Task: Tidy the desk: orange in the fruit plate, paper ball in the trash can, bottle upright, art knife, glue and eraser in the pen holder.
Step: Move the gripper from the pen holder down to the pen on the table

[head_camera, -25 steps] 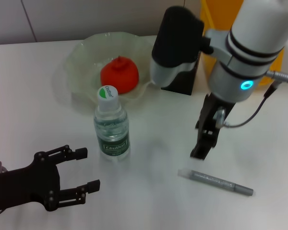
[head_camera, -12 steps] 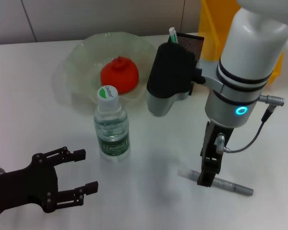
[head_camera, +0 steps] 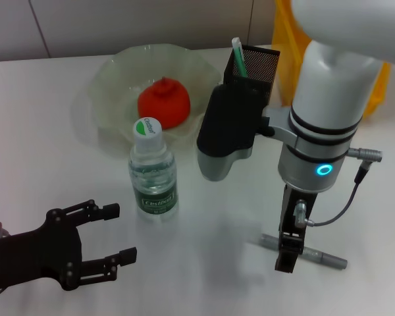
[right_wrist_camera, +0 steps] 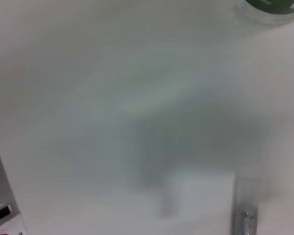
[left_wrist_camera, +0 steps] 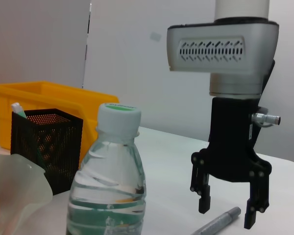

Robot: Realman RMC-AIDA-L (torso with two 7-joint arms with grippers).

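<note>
Clear plate [head_camera: 112, 79] holds the orange [head_camera: 164, 102]; black mesh holder [head_camera: 258, 64] holds one stick.
Right end effector [left_wrist_camera: 229, 211] spread wide over the knife [head_camera: 329, 257]; left end effector [head_camera: 112, 234] wide too.

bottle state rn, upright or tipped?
Upright. The bottle stands on its base on the desk, green-and-white cap on top; the left wrist view shows it vertical too.

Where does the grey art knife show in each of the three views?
Head view: the art knife lies flat on the desk, under the right gripper.
Left wrist view: its tip shows below the open right gripper.
Right wrist view: one end shows at the picture's edge.
Shared landmark: the upright bottle, also in the left wrist view.
</note>
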